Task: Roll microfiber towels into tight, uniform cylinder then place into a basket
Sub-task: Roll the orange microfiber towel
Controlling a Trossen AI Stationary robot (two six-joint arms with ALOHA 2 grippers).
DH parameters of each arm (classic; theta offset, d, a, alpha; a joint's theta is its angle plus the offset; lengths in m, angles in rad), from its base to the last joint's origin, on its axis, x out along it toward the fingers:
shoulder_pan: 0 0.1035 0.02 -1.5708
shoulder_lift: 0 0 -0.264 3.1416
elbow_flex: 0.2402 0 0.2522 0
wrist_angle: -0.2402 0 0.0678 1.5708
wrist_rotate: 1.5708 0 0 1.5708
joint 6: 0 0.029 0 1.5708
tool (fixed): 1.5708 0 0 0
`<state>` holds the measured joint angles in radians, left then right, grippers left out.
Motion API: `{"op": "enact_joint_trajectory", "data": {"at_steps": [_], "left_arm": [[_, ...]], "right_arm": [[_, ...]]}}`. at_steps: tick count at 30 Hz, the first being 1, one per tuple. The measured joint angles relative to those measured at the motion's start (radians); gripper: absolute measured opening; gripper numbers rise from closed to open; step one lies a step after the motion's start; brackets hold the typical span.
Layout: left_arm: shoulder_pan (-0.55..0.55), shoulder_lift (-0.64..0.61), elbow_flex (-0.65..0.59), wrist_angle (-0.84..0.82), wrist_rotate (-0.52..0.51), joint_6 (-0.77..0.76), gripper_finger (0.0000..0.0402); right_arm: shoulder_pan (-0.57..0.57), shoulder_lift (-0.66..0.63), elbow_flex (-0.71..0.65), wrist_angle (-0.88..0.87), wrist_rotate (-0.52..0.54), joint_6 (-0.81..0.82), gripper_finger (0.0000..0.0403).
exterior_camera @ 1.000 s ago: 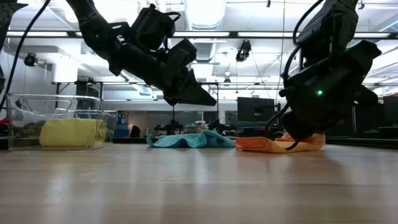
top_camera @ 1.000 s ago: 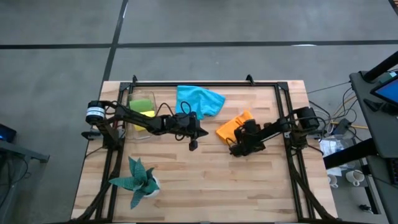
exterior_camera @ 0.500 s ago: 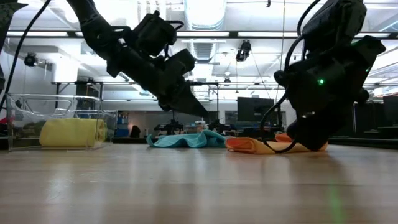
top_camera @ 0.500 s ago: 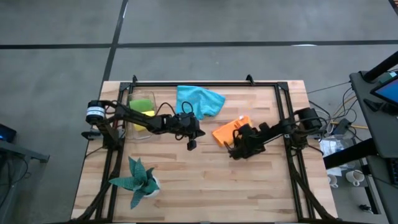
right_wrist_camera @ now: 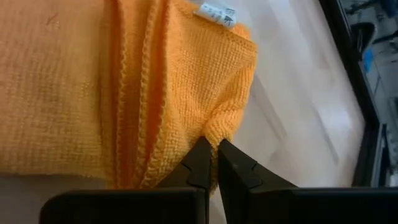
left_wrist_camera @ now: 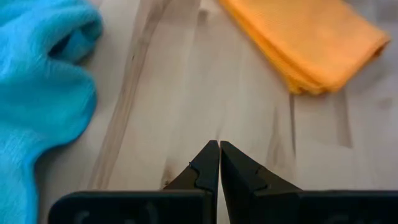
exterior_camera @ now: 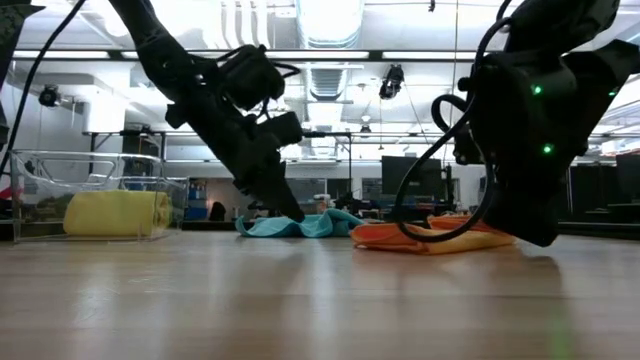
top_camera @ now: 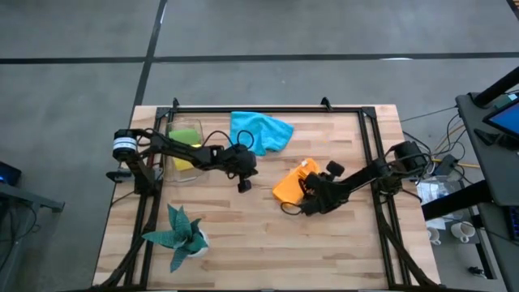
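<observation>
Roughly half done, judging by the layout: yellow towel sits rolled inside the clear basket at the table's left, lime green towel in there with it. Orange towel lies folded flat mid-table — right gripper is pinched tight on its edge, so this one looks to be in hand, not yet rolled. Blue towel is crumpled at the far edge, untouched. Left gripper is closed and empty, low over bare wood between blue and orange. Surface is a light butcher-block table inside a black frame; potted plant near-left. Beyond — open workshop, ceiling lights, monitors.
</observation>
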<state>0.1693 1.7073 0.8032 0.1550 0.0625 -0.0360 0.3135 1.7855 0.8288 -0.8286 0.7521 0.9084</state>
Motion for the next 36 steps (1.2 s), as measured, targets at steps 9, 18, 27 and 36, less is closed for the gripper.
{"op": "enact_joint_trajectory", "data": {"at_steps": [9, 18, 27, 36], "left_arm": [[-0.042, -0.001, 0.004, 0.207, 0.265, 0.046, 0.0000], [-0.128, 0.184, 0.084, 0.309, 0.309, 0.044, 0.0000], [-0.143, 0.269, 0.199, 0.313, 0.222, -0.011, 0.0000], [-0.115, 0.354, 0.223, 0.307, 0.167, -0.011, 0.0000]], "right_arm": [[0.003, 0.000, -0.005, -0.002, -0.001, 0.187, 0.0012], [0.003, -0.003, -0.005, 0.003, -0.001, 0.210, 0.0012], [0.003, -0.003, -0.006, 0.006, -0.001, 0.210, 0.0012], [0.003, -0.004, -0.004, 0.044, 0.000, 0.157, 0.0012]]}}
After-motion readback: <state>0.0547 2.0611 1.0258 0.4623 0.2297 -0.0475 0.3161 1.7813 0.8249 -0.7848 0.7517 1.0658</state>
